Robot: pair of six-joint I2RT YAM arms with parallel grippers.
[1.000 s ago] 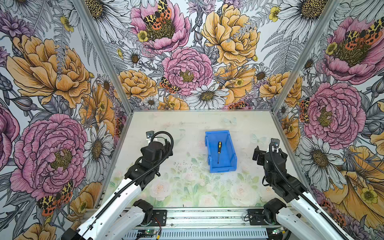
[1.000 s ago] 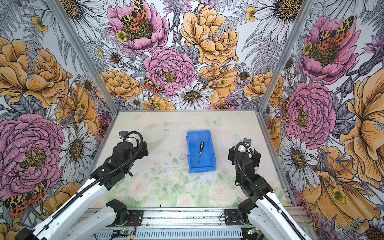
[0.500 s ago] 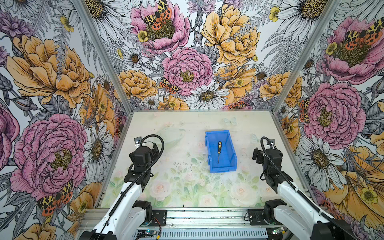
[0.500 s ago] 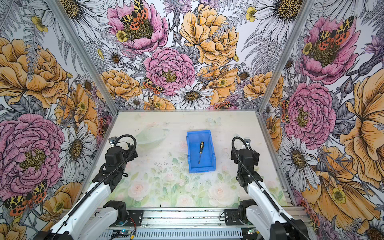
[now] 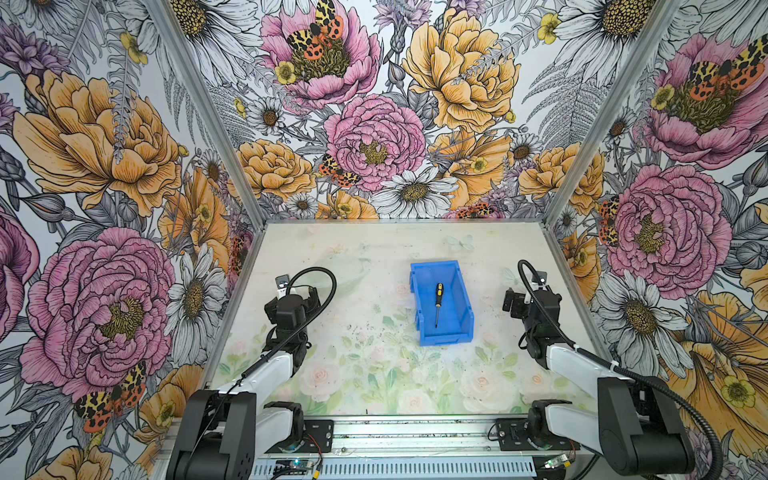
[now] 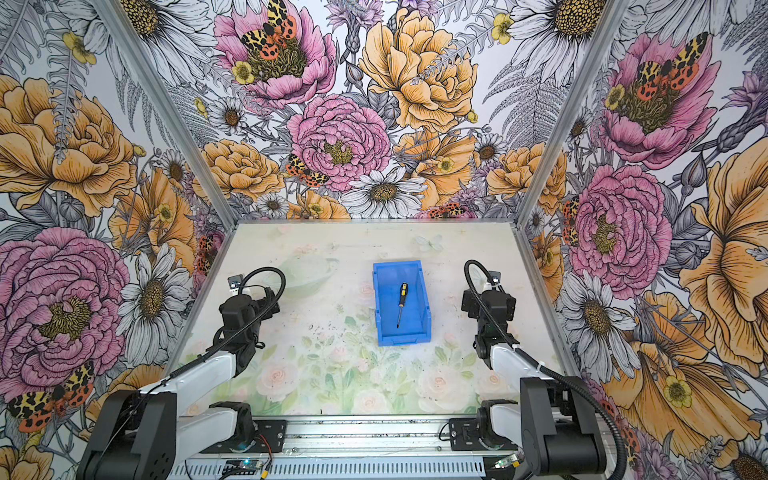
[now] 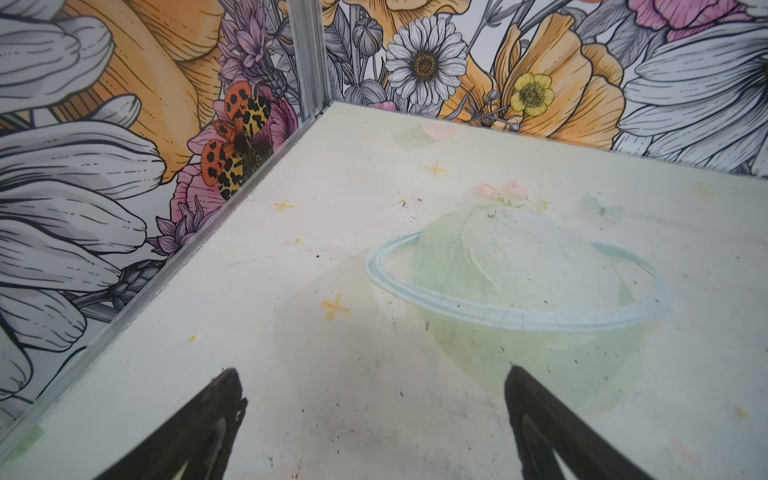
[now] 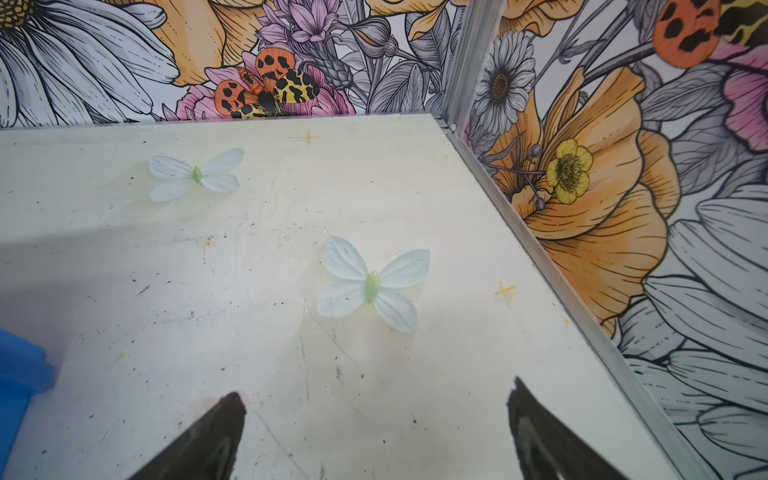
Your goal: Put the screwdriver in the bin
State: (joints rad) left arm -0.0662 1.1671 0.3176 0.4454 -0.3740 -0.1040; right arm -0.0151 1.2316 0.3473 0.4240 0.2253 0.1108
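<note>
Left tool (image 7: 372, 374) and right tool (image 8: 376, 388) hang empty with jaws wide apart, at 9 and 3 o'clock of the worktop (image 5: 365, 257), both apart from the bin (image 5: 417, 303). Screwdriver (image 5: 437, 304) lies flat inside the blue bin, handle toward 12 o'clock, tip toward 6. The task looks complete. The likely risk is the nearer right arm bumping the bin, so the screwdriver slides out over the low front lip. Top views hide both tools' fingertips. The right wrist view catches only a blue corner of the bin, and neither wrist view shows the screwdriver.
</note>
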